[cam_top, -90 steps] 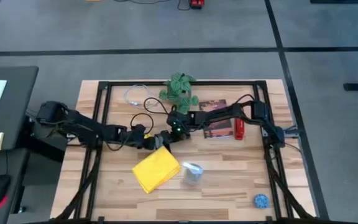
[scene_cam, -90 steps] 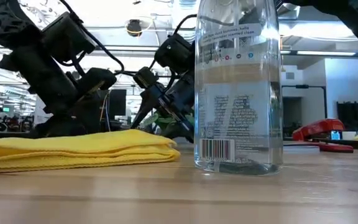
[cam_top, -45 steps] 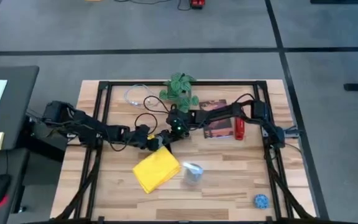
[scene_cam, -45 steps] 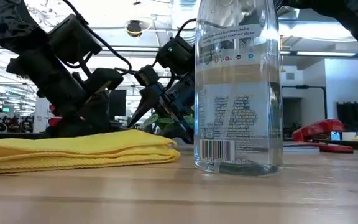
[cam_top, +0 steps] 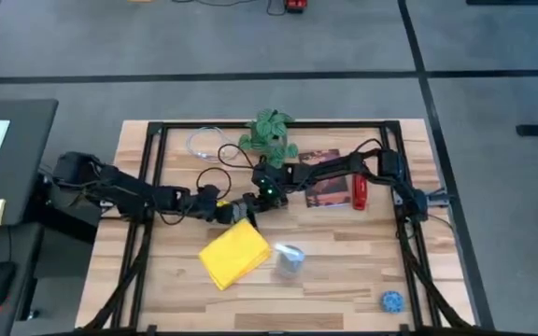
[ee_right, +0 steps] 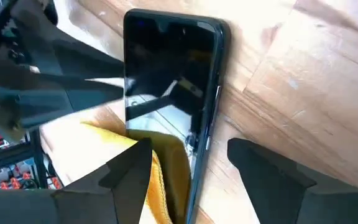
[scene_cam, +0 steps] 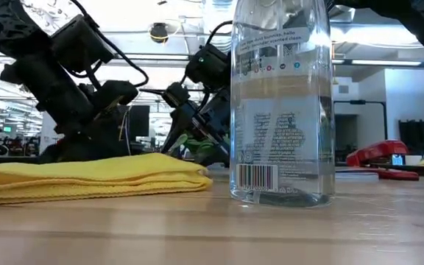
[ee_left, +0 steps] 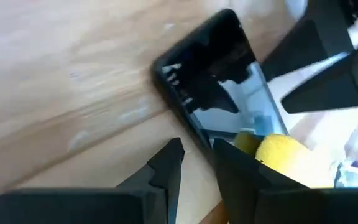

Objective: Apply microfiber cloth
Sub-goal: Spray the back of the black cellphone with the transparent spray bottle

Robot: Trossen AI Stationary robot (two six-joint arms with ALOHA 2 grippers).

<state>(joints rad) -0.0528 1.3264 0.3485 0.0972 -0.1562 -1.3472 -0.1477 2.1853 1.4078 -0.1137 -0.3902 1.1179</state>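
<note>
The yellow microfiber cloth (cam_top: pixel 234 254) lies folded on the table, also seen in the low view (scene_cam: pixel 94 177). Its far corner (ee_right: pixel 163 165) lies over one end of a black phone (ee_right: pixel 173 74), which lies flat on the wood (ee_left: pixel 213 81). My left gripper (ee_left: pixel 197 165) is low at that covered end of the phone, its fingers a little apart. My right gripper (ee_right: pixel 191 165) hovers open above the same end, one finger on either side of the phone. My left gripper has one finger (ee_left: pixel 241 177) right at the phone's cloth-covered end (ee_left: pixel 229 140), coming in low from the table's left. I cannot tell whether it touches the phone or the cloth.
A clear spray bottle (cam_top: pixel 290 259) stands just right of the cloth. At the far side are a green plant (cam_top: pixel 271 133), a cable (cam_top: pixel 208 145), a book (cam_top: pixel 320 177) and a red stapler (cam_top: pixel 359 192). A blue ball (cam_top: pixel 392 301) lies at the near right.
My left arm has swung a little toward the table's right and come back. The cloth and the bottle lie as before.
</note>
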